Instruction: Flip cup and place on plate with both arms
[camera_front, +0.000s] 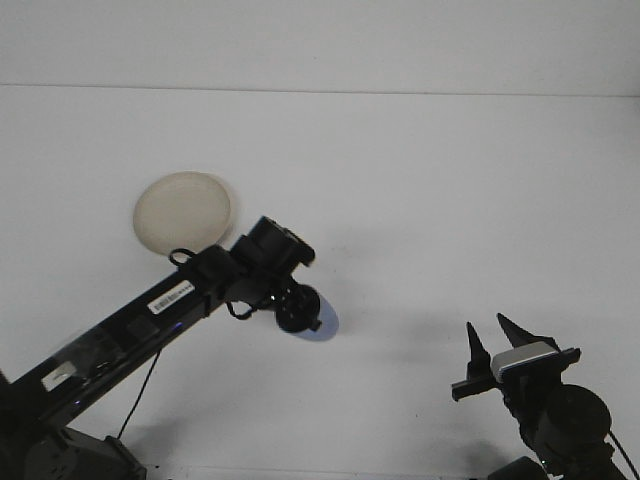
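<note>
On the white table (430, 180), left of centre: one round, pale cream plate (182, 213), lying flat, its lower right edge just beside the wrist of the left arm. Left arm: black, reaching up from the lower left corner on a diagonal toward the middle of the table, a white label on its upper link and a loose black cable looped near the wrist. Left pincer (297, 314): pressed onto a small blue cup (318, 320), which is tilted so its pale, oval end faces the camera; only part of the cup shows past the black fingers, and whether it touches the table cannot be told. Cup position: below and right of the plate, near it but not on it. Right pincer (495, 342): at the lower right corner, well apart from cup and plate, two dark pointed fingers spread and aimed upward, nothing between them, mounted on a grey and black wrist block
</note>
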